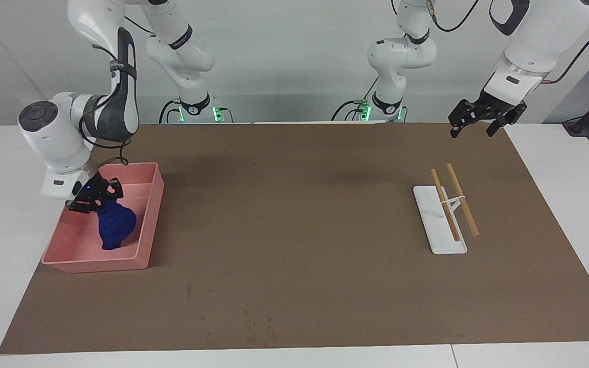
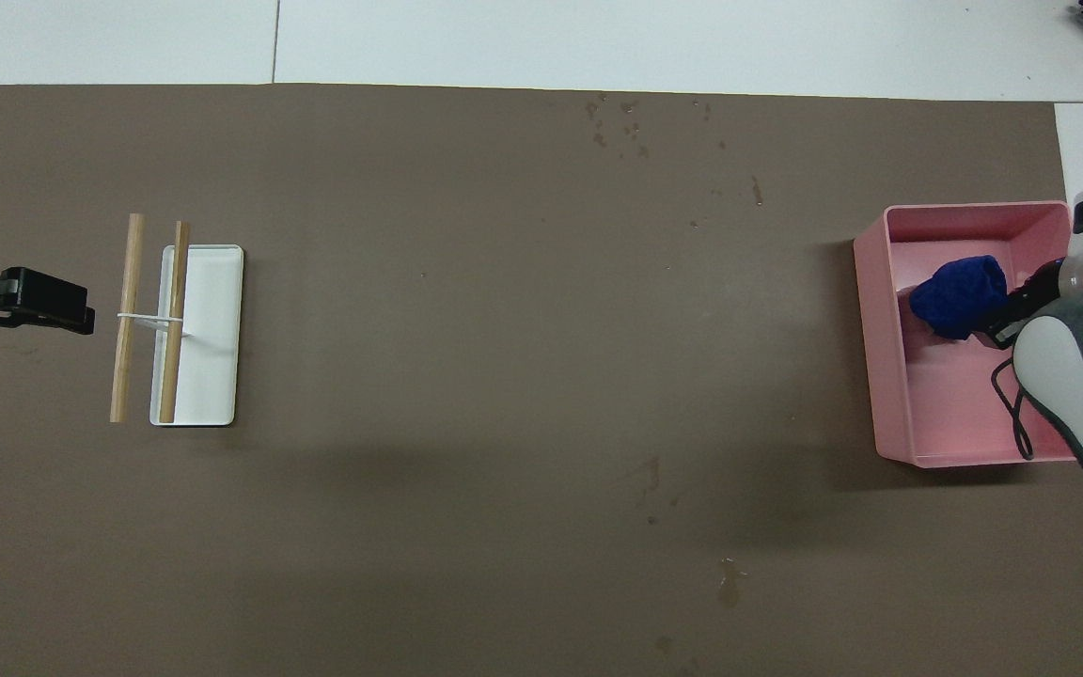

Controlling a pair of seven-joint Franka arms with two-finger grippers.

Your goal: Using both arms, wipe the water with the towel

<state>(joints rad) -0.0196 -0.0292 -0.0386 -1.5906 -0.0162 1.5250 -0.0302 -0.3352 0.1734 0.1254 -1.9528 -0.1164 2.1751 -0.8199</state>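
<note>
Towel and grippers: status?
Right gripper down in the pink tray, at the towel. Towel bunched on tray floor. Left gripper open, waiting above mat corner. Nothing in the way.

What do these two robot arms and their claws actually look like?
Both arms are glossy white with rounded joints, dark grey bands and loose black cables. Each wrist has a silver ring. The right gripper and the left gripper are black and angular; a small blue light glows on the right one.

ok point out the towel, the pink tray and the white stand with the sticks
towel (image 1: 115,225), facing view, middle of the bunched blue cloth inside the tray
pink tray (image 1: 95,266), facing view, outer wall farthest from the robots
white stand (image 2: 212,338), overhead view, bare flat base beside the sticks
</note>
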